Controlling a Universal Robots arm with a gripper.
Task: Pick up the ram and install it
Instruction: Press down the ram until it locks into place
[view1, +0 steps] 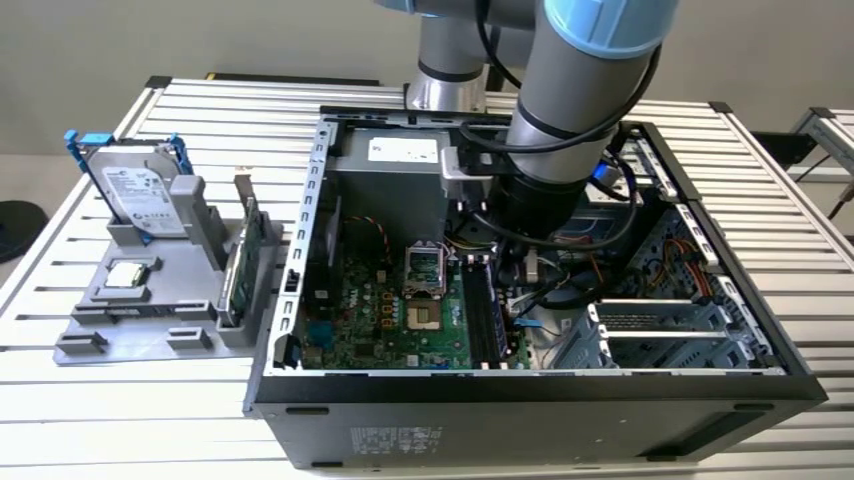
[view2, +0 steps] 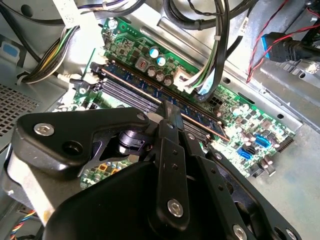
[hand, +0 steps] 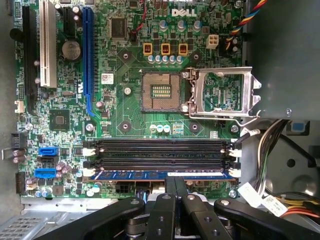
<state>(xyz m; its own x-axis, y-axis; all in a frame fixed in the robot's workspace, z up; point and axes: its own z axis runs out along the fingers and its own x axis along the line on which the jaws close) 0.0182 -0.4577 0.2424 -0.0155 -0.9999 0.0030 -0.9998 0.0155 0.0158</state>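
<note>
The ram is a long dark strip with a blue edge. It stands in the memory slot closest to my fingers, on the green motherboard. In the second wrist view the ram runs diagonally between its white end clips. My gripper is shut, its two black fingers pressed together. Its tips rest on the ram's upper edge near mid-length, as the gripper also shows in the second wrist view. The arm reaches down into the open computer case.
Other black memory slots lie beside the ram. The processor socket is open, its metal frame flipped aside. Cable bundles hang near one slot end. At the exterior view's left, a grey holder carries a hard drive and a green card.
</note>
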